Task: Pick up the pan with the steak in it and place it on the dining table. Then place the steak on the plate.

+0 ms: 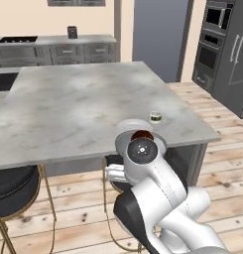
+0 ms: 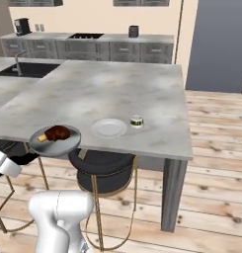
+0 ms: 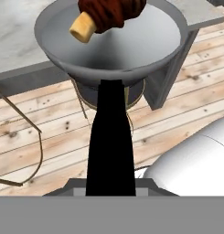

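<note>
The gripper (image 3: 111,189) is clenched on the handle of the pan (image 2: 55,139), holding it at the table's (image 2: 93,94) near edge with the steak (image 2: 57,133) inside. Right of it, the plate (image 2: 108,128) and a cup (image 2: 137,121) sit on the tabletop near that edge.

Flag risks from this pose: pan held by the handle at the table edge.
1. The pan hangs partly past the edge of the dining table; released here, it could tip off.
2. The steak sits loose and may slide if the pan tilts.
3. The plate and the cup lie close by; pushing further in could knock them.
</note>
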Available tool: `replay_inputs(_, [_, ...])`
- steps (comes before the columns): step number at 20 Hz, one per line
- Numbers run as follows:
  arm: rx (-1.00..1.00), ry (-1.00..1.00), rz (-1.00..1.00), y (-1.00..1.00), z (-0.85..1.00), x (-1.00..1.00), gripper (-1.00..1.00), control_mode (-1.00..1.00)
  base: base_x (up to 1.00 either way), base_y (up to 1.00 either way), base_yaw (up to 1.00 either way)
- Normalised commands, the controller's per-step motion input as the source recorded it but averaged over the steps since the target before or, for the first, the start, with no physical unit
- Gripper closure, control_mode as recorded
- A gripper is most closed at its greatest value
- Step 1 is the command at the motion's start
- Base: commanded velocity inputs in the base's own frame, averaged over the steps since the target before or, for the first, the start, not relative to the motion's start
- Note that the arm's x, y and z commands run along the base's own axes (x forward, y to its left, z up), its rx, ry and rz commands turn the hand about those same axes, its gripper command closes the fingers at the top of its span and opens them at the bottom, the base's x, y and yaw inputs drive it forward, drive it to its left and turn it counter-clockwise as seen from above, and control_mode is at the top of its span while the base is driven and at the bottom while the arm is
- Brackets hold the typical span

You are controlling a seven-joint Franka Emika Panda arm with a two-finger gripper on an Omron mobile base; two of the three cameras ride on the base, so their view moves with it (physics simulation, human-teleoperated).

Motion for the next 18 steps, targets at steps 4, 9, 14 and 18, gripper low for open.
replay_inputs(4, [0.00, 0.00, 0.00, 0.00, 0.00, 0.00, 1.00, 1.00, 0.00, 0.51, 0.00])
replay_inputs(9, [0.00, 0.00, 0.00, 0.00, 0.00, 0.00, 1.00, 1.00, 0.00, 0.49, 0.00])
replay_inputs(14, [0.00, 0.00, 0.00, 0.00, 0.00, 0.00, 1.00, 1.00, 0.25, 0.37, 0.00])
replay_inputs(18, [0.00, 0.00, 0.00, 0.00, 0.00, 0.00, 1.00, 1.00, 0.77, 0.29, 0.00])
